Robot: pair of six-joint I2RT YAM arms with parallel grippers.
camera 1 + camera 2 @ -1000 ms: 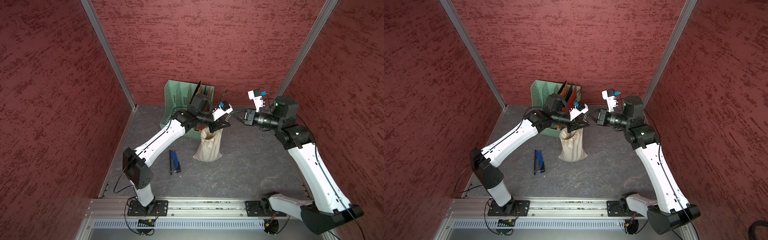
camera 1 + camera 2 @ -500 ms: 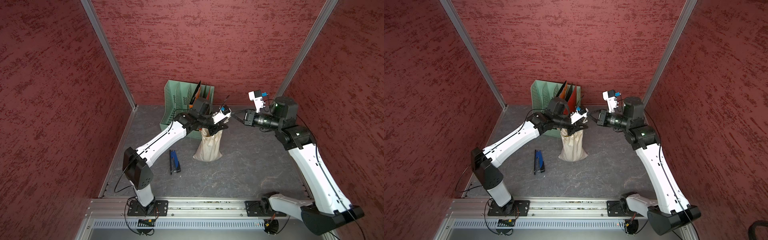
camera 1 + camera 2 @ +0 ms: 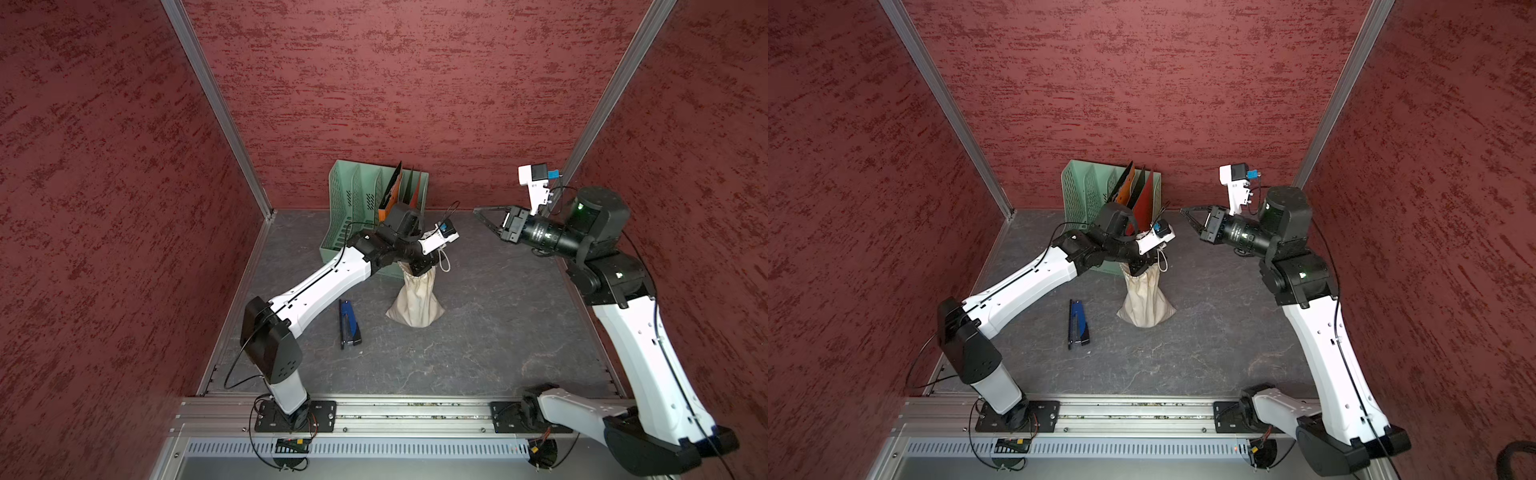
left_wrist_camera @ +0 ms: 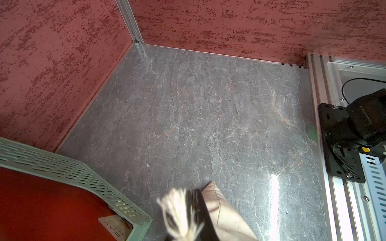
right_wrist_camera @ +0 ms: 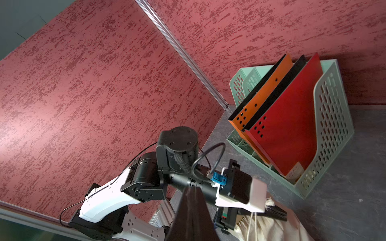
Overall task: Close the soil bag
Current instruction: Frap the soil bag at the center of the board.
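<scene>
Both closed tight: left gripper [image 3: 420, 271] pinching gathered neck of soil bag [image 3: 415, 305], upright just in front of green file rack [image 3: 353, 199], right gripper [image 3: 478, 212] empty, well apart; cinch step prob underway, next needs it to catch hanging cord [image 3: 447, 266].

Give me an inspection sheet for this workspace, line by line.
Surface: grey table, stone-patterned.
Job's things: soil bag upright, neck gathered, cord hanging loose.
Clutter: stapler lying apart from bag; file rack with folders behind it.
Grippers: left gripper shut on bag neck; right gripper shut, empty, raised.
Cables: black cable looped at left wrist.
Surroundings: red walls, metal rail in front.
</scene>
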